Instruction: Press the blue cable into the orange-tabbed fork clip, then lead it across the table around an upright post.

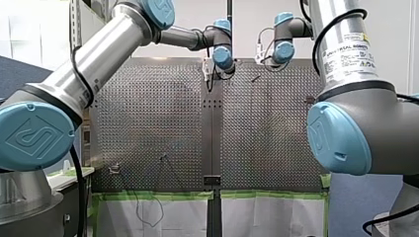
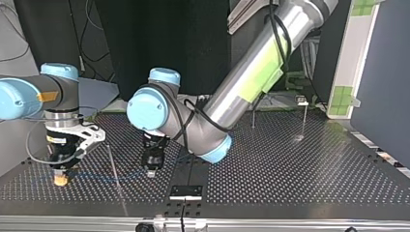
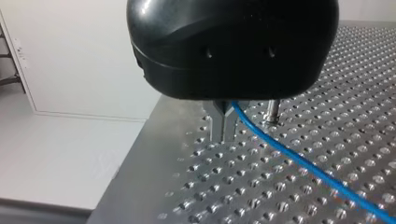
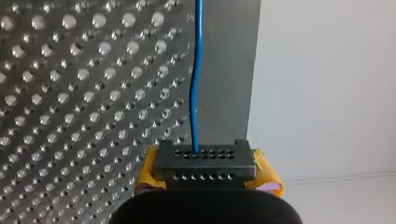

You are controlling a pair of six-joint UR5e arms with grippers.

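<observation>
Blue cable (image 3: 299, 163) thin, light, floppy; my left gripper (image 3: 224, 130) and my right gripper (image 4: 204, 164) both clamp it, so I'd grip close to where it must seat.

Far wall: a plain white wall (image 1: 197, 12) stands beyond my perforated metal table (image 1: 148, 123).
Behind me: a black curtain (image 2: 183, 38) fills the top view's back.
Side: a grey-blue flat panel (image 2: 382, 87) stands at the top view's right.
Table's near edge: a green tape strip (image 1: 158, 195) runs above white sheeting (image 1: 183, 217).

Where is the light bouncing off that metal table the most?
Top view: a pale sheen on the table beneath the far post. Left wrist view: hole rims glint beside the blue cable. Right wrist view: the dimples shine bright. Front view: little glare.
</observation>
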